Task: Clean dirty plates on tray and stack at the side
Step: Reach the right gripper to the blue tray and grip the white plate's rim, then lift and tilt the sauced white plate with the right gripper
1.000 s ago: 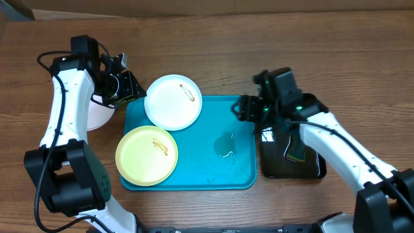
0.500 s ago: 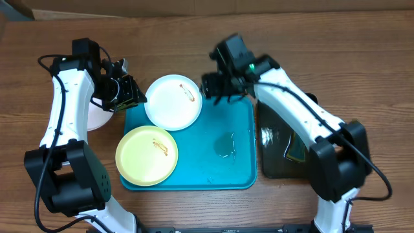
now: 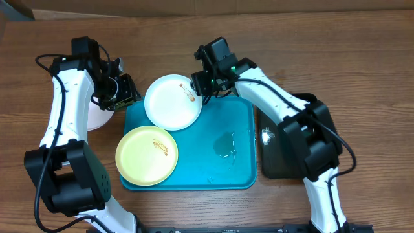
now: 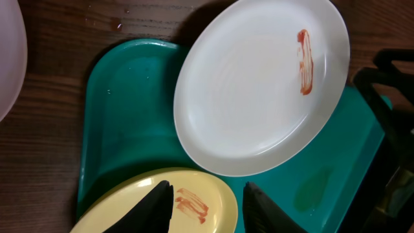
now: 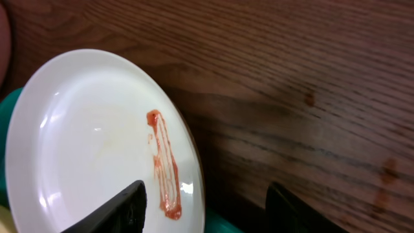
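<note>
A white plate point(image 3: 171, 103) with an orange smear point(image 5: 165, 165) lies at the far edge of the turquoise tray point(image 3: 236, 168) and overhangs its rim. A pale yellow plate point(image 3: 147, 155), also smeared, sits at the tray's front left. My right gripper point(image 3: 202, 87) point(image 5: 207, 210) is open, and its fingers straddle the white plate's point(image 5: 84, 136) right rim without closing on it. My left gripper point(image 3: 128, 97) point(image 4: 207, 208) hangs open and empty over the tray's point(image 4: 123, 110) back left corner, behind the yellow plate point(image 4: 123, 217). Another white plate point(image 3: 97, 120) rests on the table left of the tray, partly under the left arm.
A narrow black tray point(image 3: 291, 162) lies right of the turquoise one, partly under the right arm. A wet patch point(image 3: 225, 145) shows on the turquoise tray's right half. Bare wooden table point(image 3: 310, 58) runs behind both trays.
My right arm has swung left from over the black tray to the white plate's right rim, its jaws narrowing a little. The left gripper has drawn back slightly left and opened a bit.
</note>
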